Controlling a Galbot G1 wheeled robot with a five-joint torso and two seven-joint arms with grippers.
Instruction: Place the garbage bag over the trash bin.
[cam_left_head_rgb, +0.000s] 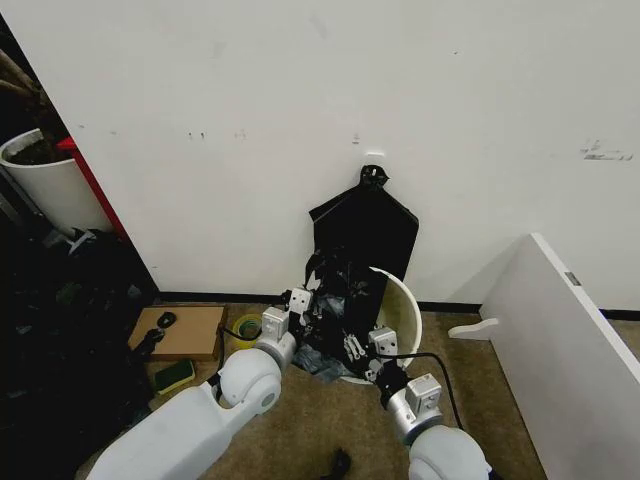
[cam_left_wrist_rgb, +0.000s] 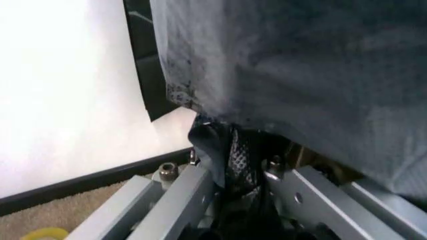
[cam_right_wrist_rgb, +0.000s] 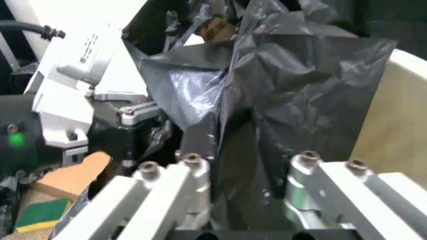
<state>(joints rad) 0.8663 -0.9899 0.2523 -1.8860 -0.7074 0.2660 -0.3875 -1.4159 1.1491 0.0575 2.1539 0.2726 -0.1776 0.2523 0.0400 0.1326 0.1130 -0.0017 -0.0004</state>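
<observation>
Bag (cam_left_head_rgb: 335, 300): black, glossy, crinkled; we find it bunched over the white bin's (cam_left_head_rgb: 405, 310) left rim, by the wall. Left gripper (cam_left_head_rgb: 305, 305) pinches its film; right gripper (cam_left_head_rgb: 357, 347) is still closing on it.

The garbage bag (cam_left_head_rgb: 335, 300), thin, glossy, crinkled black plastic, hangs bunched over the near-left rim of the trash bin (cam_left_head_rgb: 402, 312), a round white bucket standing on the carpet by the wall, its far rim bare
</observation>
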